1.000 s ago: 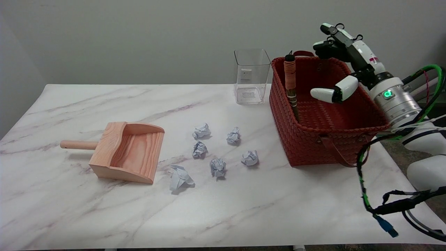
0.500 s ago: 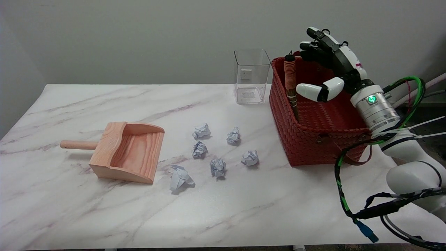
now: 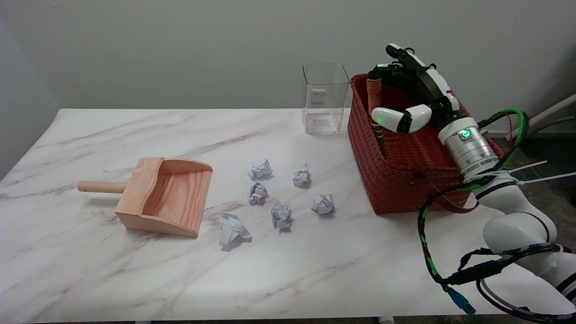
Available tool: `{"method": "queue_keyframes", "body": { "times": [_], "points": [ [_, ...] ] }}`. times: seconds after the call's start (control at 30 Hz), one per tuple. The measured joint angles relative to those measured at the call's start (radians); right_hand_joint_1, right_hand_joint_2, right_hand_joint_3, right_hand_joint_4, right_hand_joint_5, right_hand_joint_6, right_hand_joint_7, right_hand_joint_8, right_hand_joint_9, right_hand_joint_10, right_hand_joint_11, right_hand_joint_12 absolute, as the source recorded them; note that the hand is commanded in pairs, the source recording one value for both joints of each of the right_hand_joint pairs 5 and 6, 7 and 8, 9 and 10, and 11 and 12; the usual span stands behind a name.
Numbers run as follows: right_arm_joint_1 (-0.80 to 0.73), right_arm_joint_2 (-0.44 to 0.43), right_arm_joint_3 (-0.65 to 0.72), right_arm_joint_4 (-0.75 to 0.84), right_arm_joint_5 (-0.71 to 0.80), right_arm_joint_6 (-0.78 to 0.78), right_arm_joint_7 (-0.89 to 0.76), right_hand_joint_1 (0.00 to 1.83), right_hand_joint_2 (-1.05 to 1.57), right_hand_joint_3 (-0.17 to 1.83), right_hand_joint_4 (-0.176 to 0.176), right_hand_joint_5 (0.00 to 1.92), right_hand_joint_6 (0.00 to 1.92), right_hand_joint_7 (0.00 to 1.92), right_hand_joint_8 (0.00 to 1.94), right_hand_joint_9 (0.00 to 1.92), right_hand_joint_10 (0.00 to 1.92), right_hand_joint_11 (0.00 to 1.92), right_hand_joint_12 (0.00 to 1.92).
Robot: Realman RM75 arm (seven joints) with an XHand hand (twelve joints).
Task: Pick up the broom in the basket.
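Right hand (image 3: 416,96): over the basket's far-left part, palm turned toward the broom handle, wrist and arm running off to the lower right.
Fingers (image 3: 390,119): spread, not closed on anything — one white finger juts out low and reaches to the handle's near side, dark ones arch above by the handle's top; real contact with the handle cannot be told.
Broom (image 3: 374,101): stands nearly upright in the basket's left side, leaning on the left wall; orange-wrapped handle top just left of the upper fingers, dark lower shaft passing behind the low white finger and down into the basket.
Basket (image 3: 405,184): red woven, below and around the fingers, on the worktop's right part; brown strap handle hanging on its near side.
Clear container (image 3: 325,96): square, see-through, left of the fingers, just beside the basket's left wall.
Paper balls (image 3: 281,215): six crumpled bits, well to the lower left of the fingers, loose cluster mid-worktop.
Dustpan (image 3: 164,195): wooden, far left of the fingers, round handle pointing left.
Worktop (image 3: 90,279): white marble pattern — carries all of it.
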Motion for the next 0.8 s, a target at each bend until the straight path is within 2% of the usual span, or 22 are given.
{"method": "queue_keyframes", "body": {
  "times": [0.8],
  "points": [
    [0.117, -0.024, -0.116, -0.107, 0.073, 0.006, 0.004, 1.13, -0.12, 1.1, 0.0, 0.17, 0.17, 0.56, 0.56, 0.47, 0.47, 0.38, 0.38]
  ]
}}
